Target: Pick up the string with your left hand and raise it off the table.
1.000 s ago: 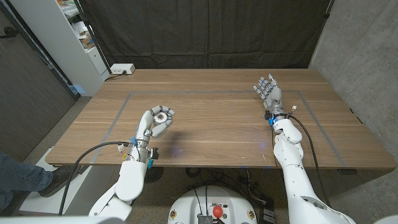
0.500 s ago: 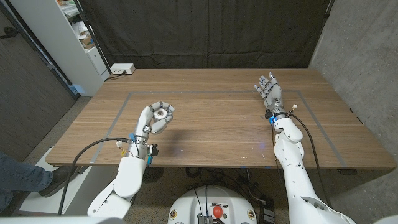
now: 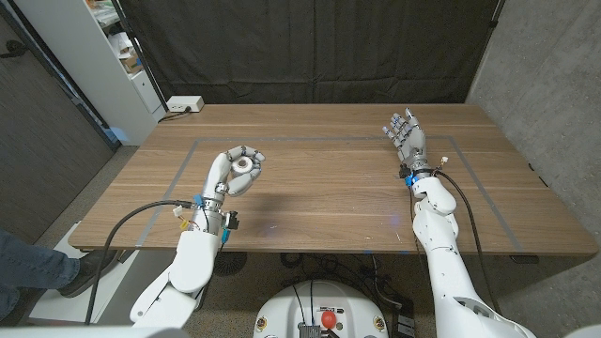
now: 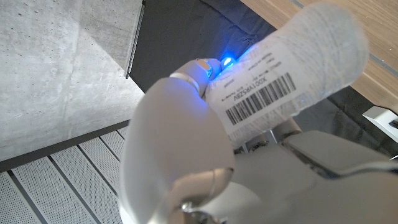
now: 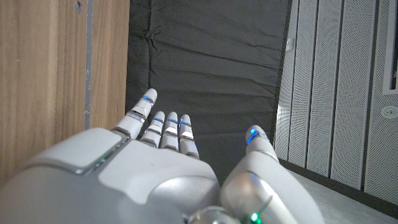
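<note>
White spool of string [image 4: 292, 74], barcode label showing, sits clutched in the left hand [image 3: 237, 175], which hangs above the wooden table [image 3: 329, 202] at about nine o'clock from its centre. The curled fingers look like the only hold; if they loosen, the round spool could slip out and roll. Farther off, around two o'clock, the right hand [image 3: 406, 139] waits, fingers spread, empty.
</note>
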